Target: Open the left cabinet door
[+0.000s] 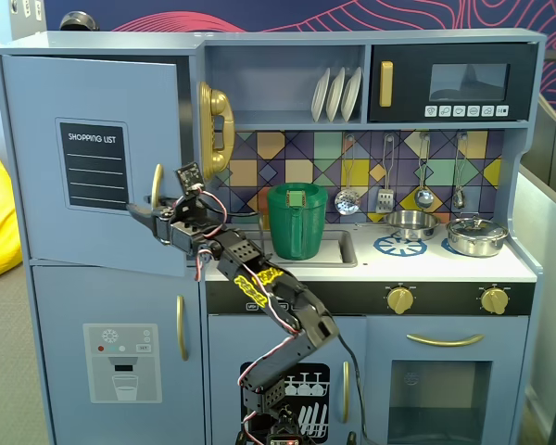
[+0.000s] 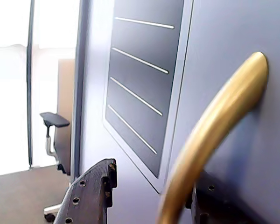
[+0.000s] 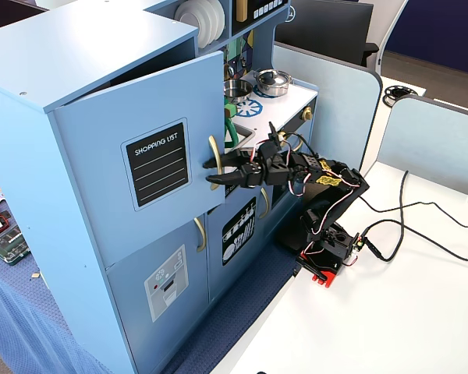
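The pincer (image 3: 218,171) reaches sideways to the gold handle (image 1: 157,188) of the left cabinet door (image 1: 93,148), its two dark fingers spread apart with the handle standing between them. In the wrist view the handle (image 2: 210,140) rises as a curved gold bar, one black finger (image 2: 91,193) to its left and well clear of it, and the other tucked low behind it on the right; whether that one touches the bar cannot be told. So the pincer straddles the handle with its jaws partly open, and nothing is clamped.

The handle's long axis runs vertically, near the door's right edge in a fixed view. The door itself is a tall pale blue-grey panel, upper left of the toy kitchen (image 3: 78,93), and already swung a little way out from the cabinet front, hinged at its left side; a gap shows along its top and free edge. Its black "SHOPPING LIST" chalkboard (image 3: 156,164) faces outward.

Below it sits the dispenser door (image 1: 120,357). The arm's base (image 3: 327,249) stands on the white table (image 3: 390,312), with black cables (image 3: 421,226) trailing away.
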